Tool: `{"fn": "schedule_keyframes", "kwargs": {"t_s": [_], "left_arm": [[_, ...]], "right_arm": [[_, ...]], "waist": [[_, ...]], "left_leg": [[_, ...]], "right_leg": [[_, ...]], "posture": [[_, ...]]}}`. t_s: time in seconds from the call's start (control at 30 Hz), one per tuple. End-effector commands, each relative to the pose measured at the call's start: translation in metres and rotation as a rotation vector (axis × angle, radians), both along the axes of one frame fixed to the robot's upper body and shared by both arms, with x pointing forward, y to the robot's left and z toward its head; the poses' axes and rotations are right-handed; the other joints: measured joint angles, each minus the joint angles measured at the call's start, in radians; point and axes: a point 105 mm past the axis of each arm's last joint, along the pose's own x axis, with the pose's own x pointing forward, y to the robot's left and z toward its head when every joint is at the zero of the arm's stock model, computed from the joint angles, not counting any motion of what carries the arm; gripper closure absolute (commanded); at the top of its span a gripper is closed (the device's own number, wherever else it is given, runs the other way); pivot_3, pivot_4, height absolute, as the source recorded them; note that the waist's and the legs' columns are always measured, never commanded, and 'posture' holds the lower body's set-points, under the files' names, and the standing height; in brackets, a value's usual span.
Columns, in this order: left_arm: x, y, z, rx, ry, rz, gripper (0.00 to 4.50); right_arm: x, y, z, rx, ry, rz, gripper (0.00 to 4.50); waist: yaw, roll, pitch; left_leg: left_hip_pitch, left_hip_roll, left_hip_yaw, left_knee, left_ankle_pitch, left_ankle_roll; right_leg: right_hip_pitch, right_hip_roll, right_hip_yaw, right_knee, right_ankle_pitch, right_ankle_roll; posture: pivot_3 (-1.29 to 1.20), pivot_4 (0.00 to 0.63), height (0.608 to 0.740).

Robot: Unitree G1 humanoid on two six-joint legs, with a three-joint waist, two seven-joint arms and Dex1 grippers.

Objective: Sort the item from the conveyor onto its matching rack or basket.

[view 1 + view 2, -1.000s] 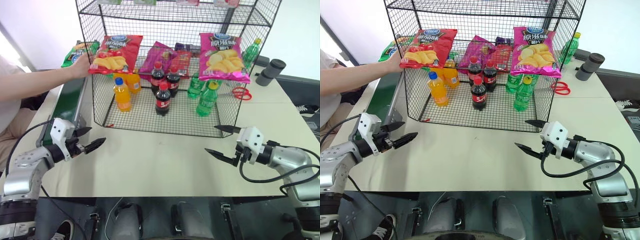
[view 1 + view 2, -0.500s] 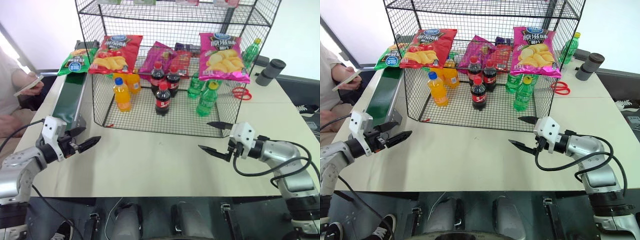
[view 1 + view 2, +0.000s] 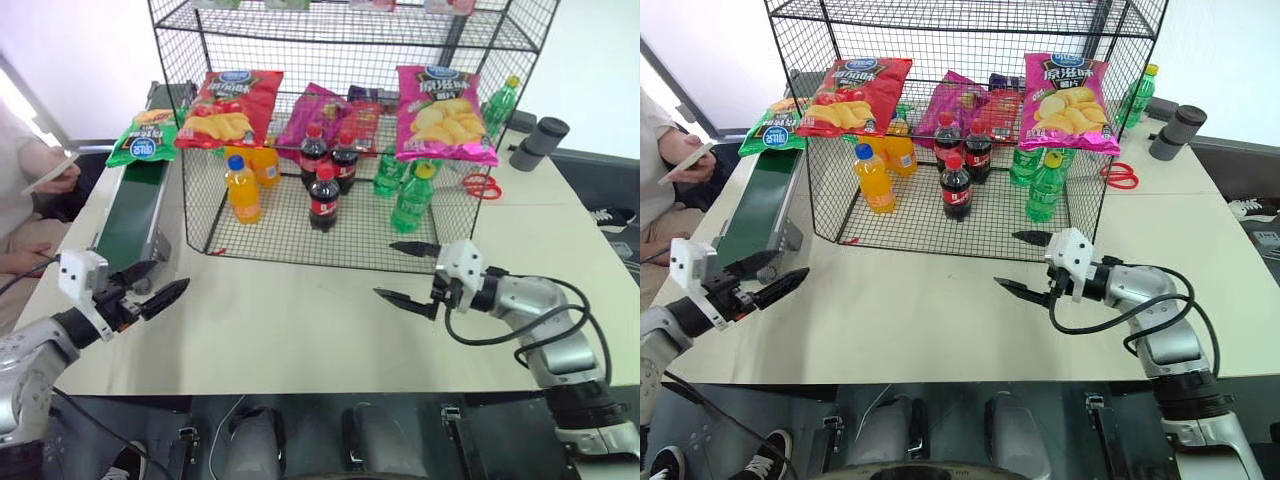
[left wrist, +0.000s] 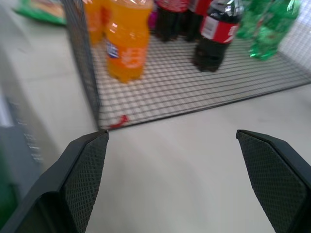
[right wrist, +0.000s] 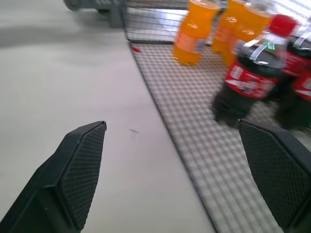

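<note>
At the far end of the belt (image 3: 135,205), beside the rack (image 3: 345,60), lies the green crisp bag (image 3: 143,137), well apart from both sets of fingers; left fingers (image 3: 150,290) wide open, empty, over the counter (image 3: 290,330) near the belt's near end; right fingers (image 3: 400,274) wide open, empty
</note>
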Motion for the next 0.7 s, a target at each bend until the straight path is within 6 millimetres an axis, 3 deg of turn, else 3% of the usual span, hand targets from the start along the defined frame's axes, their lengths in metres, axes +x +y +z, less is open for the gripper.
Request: {"fn": "schedule_keyframes", "kwargs": {"t_s": [0.03,0.2,0.3,0.7], "left_arm": [[0.0,0.019,0.027,0.169,-0.202,0.118,0.0],[-0.009,0.036,0.03,0.346,-0.28,0.198,0.0],[-0.017,0.049,0.025,0.68,-0.339,0.218,0.0],[-0.044,0.079,-0.001,1.266,-0.383,0.158,0.0]], "right_arm": [[-0.006,0.022,0.021,0.097,0.001,0.085,0.04],[-0.009,0.045,0.024,0.173,0.061,0.174,0.04],[-0.012,0.059,0.019,0.158,0.088,0.227,0.04],[-0.018,0.073,0.013,0.135,0.163,0.326,0.04]], "waist": [[0.002,0.0,0.0],[0.001,-0.001,0.0],[-0.006,-0.001,0.0],[-0.002,-0.002,-0.001]], "left_leg": [[0.0,0.0,0.0,0.0,0.0,0.0],[0.0,0.0,0.0,0.0,0.0,0.0],[0.0,0.0,0.001,-0.001,0.0,0.0],[-0.001,0.0,0.005,-0.002,-0.001,0.001]], "right_leg": [[0.0,0.0,0.0,0.0,0.0,0.0],[0.0,-0.001,0.0,0.0,0.0,0.0],[-0.001,-0.001,0.0,0.0,0.0,0.0],[-0.003,-0.006,-0.001,0.0,-0.001,-0.003]], "posture": [[0.0,0.15,0.74],[0.0,0.15,0.74],[0.0,0.15,0.74],[0.0,0.15,0.74]]}}
